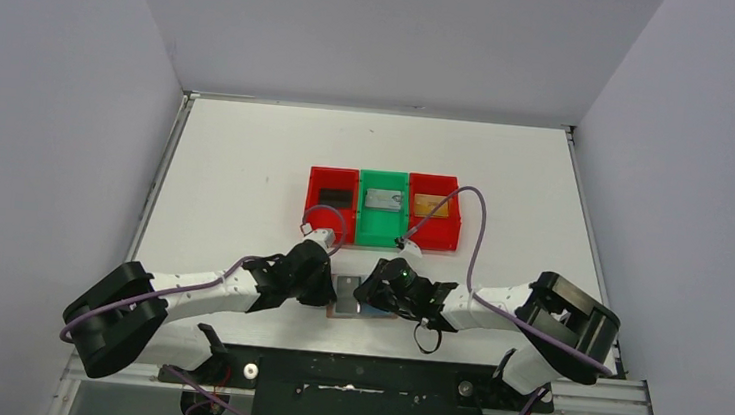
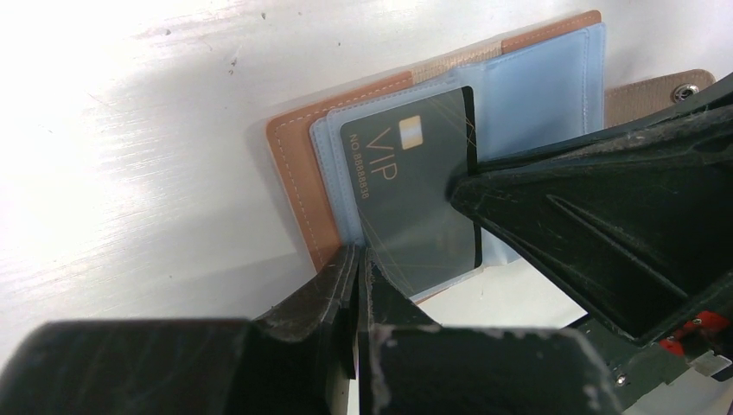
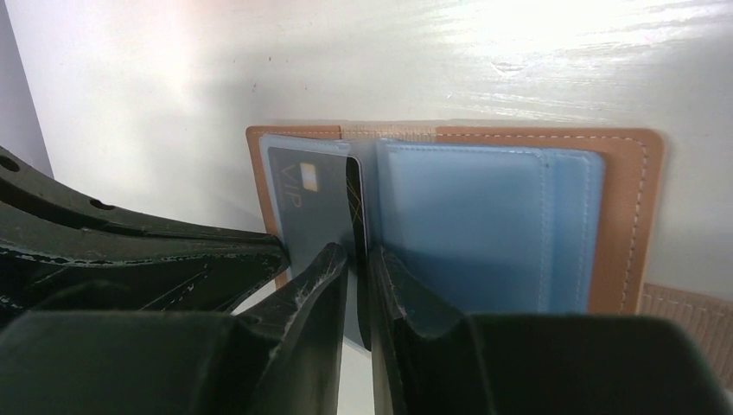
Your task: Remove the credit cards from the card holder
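White table (image 1: 247, 157) — three bins (image 1: 378, 232) in a row mid-table. Holder (image 3: 627, 216) lies open near the front edge, blue pockets (image 3: 467, 225) up. Left gripper (image 2: 356, 259): jaws pressed together at the holder's near edge, possibly nipping a pocket. Right gripper (image 3: 361, 259): jaws pinching the dark VIP card (image 2: 406, 199) — partly inside its pocket.

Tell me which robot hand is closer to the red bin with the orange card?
Right. The right hand sits at the card holder, slightly left of that red bin. The left hand sits farther left, across the card holder.
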Robot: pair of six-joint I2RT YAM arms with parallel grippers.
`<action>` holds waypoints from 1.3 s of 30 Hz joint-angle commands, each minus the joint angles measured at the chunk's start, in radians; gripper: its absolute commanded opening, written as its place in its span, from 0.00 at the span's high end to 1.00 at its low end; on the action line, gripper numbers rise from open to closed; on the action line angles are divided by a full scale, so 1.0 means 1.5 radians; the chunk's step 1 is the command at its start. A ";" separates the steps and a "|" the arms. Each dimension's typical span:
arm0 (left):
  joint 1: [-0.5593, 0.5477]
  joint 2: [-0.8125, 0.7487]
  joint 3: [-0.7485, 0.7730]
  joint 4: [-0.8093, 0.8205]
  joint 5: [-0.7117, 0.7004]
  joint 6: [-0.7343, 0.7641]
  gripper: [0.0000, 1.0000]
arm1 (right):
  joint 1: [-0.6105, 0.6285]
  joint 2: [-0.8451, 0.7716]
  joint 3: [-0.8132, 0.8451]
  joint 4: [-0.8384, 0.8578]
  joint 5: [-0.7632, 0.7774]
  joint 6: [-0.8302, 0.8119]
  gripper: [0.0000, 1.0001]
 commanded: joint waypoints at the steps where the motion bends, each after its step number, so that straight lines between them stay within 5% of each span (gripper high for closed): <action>1: -0.002 0.010 -0.013 0.002 -0.005 0.003 1.00 | 0.003 0.004 0.001 0.025 -0.002 0.000 0.86; 11: -0.002 0.007 -0.011 -0.028 -0.029 -0.006 1.00 | -0.004 -0.062 -0.058 0.095 -0.020 0.001 1.00; 19: -0.001 0.013 -0.004 -0.029 -0.032 -0.005 1.00 | -0.035 -0.044 -0.101 0.190 -0.082 0.027 1.00; 35: -0.002 -0.018 -0.010 -0.045 -0.052 -0.014 1.00 | -0.057 -0.045 -0.133 0.173 -0.091 0.042 1.00; 39: -0.002 -0.046 0.005 -0.030 -0.053 -0.009 0.77 | -0.056 -0.038 -0.133 0.168 -0.084 0.050 1.00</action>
